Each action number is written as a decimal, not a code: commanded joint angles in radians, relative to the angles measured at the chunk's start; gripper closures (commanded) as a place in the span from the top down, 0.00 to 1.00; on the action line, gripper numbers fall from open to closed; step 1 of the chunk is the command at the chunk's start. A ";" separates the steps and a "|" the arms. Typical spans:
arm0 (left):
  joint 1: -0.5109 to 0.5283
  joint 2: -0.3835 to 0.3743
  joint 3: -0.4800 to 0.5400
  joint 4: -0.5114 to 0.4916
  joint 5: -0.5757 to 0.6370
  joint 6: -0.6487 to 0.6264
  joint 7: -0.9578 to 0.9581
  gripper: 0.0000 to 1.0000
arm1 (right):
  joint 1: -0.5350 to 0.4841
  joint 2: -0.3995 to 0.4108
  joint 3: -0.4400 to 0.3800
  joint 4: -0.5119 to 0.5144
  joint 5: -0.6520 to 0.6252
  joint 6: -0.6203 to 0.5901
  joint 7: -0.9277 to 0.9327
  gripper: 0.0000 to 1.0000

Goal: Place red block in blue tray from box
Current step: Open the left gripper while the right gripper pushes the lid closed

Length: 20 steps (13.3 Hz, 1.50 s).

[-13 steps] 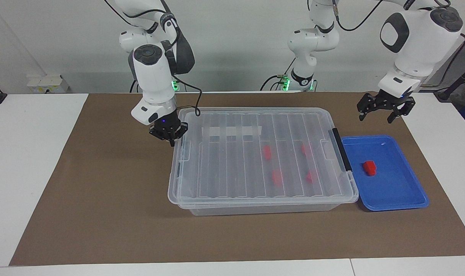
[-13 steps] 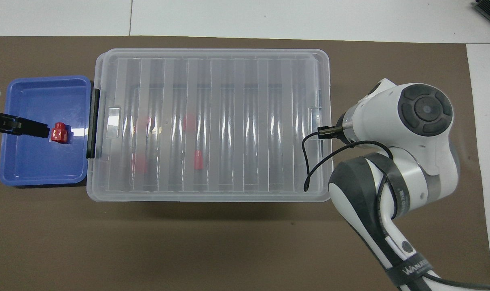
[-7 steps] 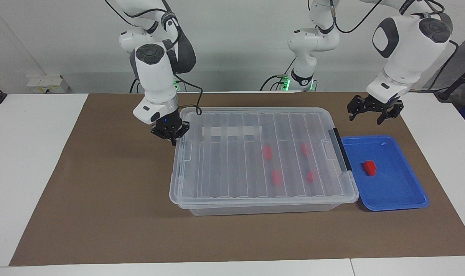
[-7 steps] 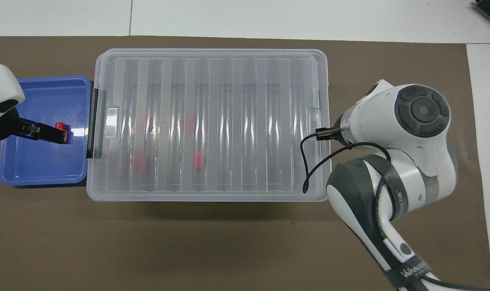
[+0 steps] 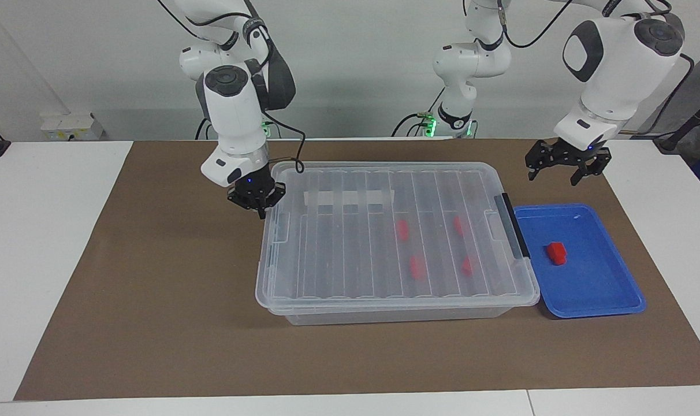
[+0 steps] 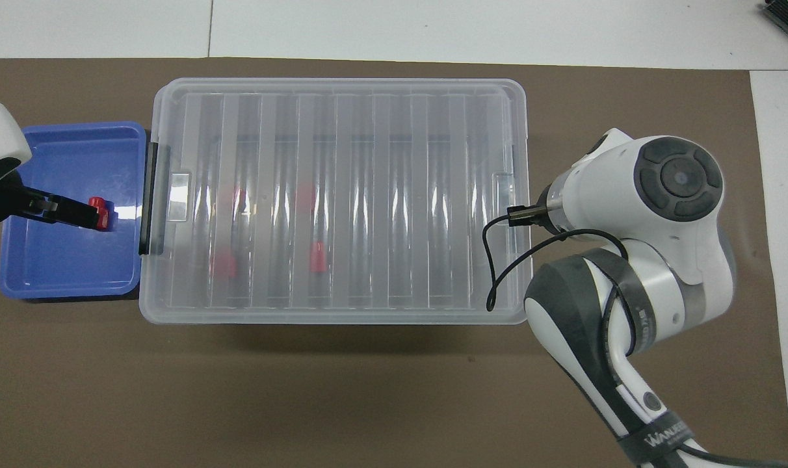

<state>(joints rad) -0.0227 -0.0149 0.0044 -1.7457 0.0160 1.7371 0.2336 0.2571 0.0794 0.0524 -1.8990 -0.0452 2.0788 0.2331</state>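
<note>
Block [image 5: 556, 253] lying in tray [image 5: 610, 294] is looking light, rigid, pinchable across flat sides; left claw [image 5: 562, 168] is hanging open, right claw [image 5: 256, 199] is sitting closed at middle of box's short side.

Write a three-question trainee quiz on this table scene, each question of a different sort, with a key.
1. True or false: the small red block lies in the shallow blue plastic tray.
2. How many red blocks show through the ribbed lid of the large clear plastic box?
3. Multiple choice: the left gripper is A) open, holding nothing; B) shut on a block; C) resting on the lid.

Key
1. True.
2. Four.
3. A. It hangs above the tray; the right gripper is shut, at the middle of the box's short side toward the right arm's end.
</note>
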 commanded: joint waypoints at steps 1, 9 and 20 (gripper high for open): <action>0.000 -0.019 0.009 -0.001 0.001 -0.018 -0.010 1.00 | 0.004 -0.020 0.004 -0.009 0.004 -0.016 0.017 0.00; 0.000 -0.020 0.009 -0.001 0.001 -0.016 -0.010 1.00 | -0.022 -0.030 0.001 -0.008 0.010 -0.023 0.012 0.00; 0.000 -0.020 0.009 -0.001 0.001 -0.016 -0.010 1.00 | -0.257 -0.118 -0.006 0.009 0.010 -0.152 0.006 1.00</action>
<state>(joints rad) -0.0208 -0.0206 0.0106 -1.7457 0.0160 1.7368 0.2336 0.0353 -0.0222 0.0390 -1.8960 -0.0442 1.9457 0.2333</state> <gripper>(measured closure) 0.000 0.348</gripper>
